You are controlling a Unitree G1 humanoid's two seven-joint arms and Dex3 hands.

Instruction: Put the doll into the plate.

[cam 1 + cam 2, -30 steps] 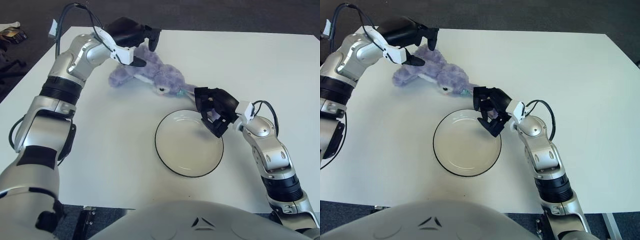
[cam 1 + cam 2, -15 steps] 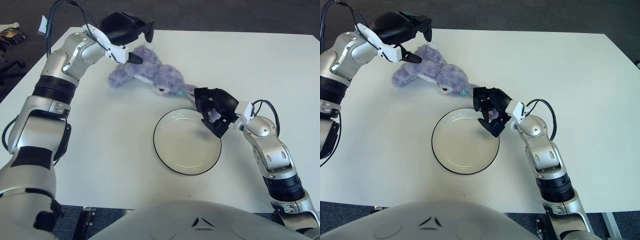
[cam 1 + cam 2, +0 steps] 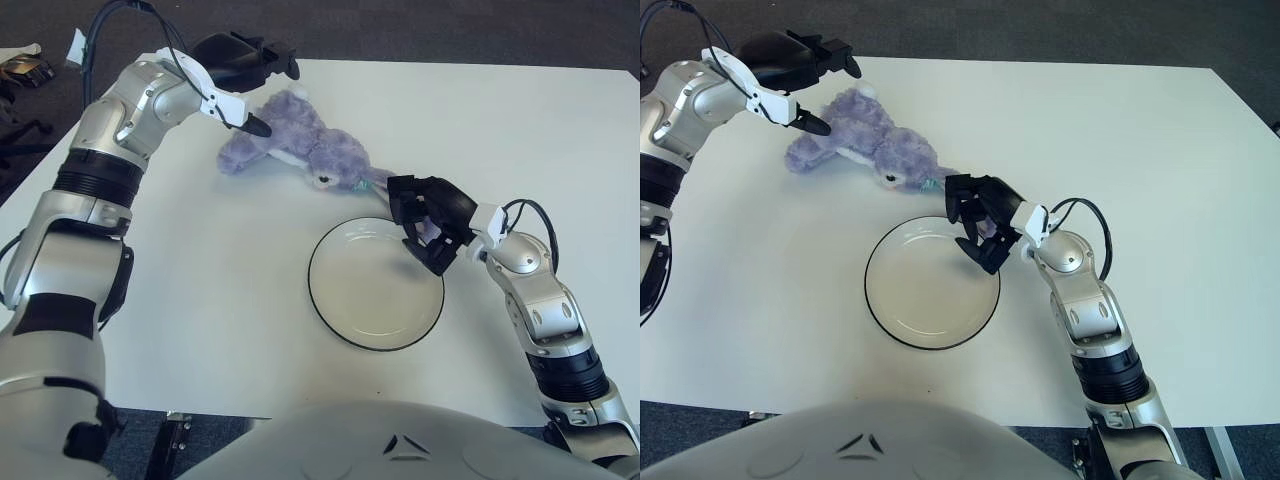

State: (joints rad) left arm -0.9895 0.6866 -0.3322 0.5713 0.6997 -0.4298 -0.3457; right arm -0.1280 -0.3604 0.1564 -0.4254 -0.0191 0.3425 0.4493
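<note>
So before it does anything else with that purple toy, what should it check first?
1. Doll lies free on the table: not ok; the right hand holds its ear.
2. Doll in the plate: not ok; it lies beyond the far rim.
3. Plate holds nothing: ok.
4. Left hand gripping the doll: not ok; it is open, at the doll's far end.
5. Right hand holding the plate's rim: cannot tell; it shows at the far-right rim.

surface: white table (image 3: pixel 520 130) | on it: plate (image 3: pixel 330 300) near centre, toward 6 o'clock, rim dark | on it: purple doll (image 3: pixel 310 150) lying at 11 o'clock of the plate, just beside its rim, apart from it
</note>
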